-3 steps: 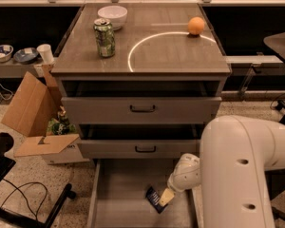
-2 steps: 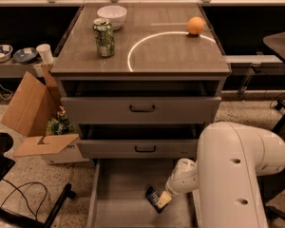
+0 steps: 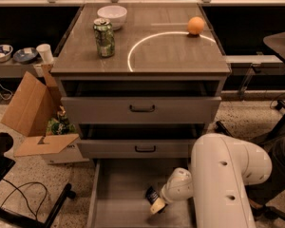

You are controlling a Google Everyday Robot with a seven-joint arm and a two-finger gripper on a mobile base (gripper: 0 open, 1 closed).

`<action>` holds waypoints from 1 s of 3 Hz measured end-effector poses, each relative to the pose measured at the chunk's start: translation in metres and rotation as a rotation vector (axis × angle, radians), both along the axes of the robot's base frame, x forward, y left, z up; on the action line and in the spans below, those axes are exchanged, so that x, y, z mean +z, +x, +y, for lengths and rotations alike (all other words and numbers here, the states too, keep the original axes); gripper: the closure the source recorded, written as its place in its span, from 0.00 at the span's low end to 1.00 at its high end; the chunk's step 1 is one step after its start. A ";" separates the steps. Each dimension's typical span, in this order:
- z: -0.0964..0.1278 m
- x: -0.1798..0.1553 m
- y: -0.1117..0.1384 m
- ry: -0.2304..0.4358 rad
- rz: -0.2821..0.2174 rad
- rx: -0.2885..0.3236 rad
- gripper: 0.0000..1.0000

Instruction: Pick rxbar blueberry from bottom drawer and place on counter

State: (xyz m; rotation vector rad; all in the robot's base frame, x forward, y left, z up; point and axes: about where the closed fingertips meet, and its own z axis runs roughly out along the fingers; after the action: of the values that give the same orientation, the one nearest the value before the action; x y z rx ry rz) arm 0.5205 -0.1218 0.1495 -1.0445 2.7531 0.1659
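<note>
The bottom drawer point(image 3: 114, 194) is pulled open at the foot of the cabinet, a plain grey tray. The rxbar blueberry point(image 3: 151, 194), a small dark blue bar, lies in it right of the middle. My gripper point(image 3: 157, 205) is down inside the drawer, right at the bar's near right edge, on the end of the white arm point(image 3: 223, 175) that reaches in from the right. It is open and does not hold the bar. The counter point(image 3: 171, 51) is the wood-grain top with a bright curved arc.
On the counter stand a green soda can point(image 3: 104, 37), a white bowl point(image 3: 112, 16) and an orange point(image 3: 196, 25). The two upper drawers point(image 3: 141, 109) with black handles stand slightly out. An open cardboard box point(image 3: 35, 113) sits to the left of the cabinet.
My gripper has shifted a little left and lower in the drawer, closer onto the bar. The big arm link has moved slightly. The bar stays where it was.
</note>
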 end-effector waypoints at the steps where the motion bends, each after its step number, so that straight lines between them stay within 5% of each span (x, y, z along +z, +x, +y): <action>1: 0.024 -0.025 -0.009 0.051 0.029 -0.012 0.00; 3: 0.067 -0.051 -0.028 0.129 0.085 -0.021 0.41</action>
State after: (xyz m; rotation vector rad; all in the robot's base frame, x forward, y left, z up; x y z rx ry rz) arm 0.4922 -0.0552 0.0980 -0.9973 2.7839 0.3881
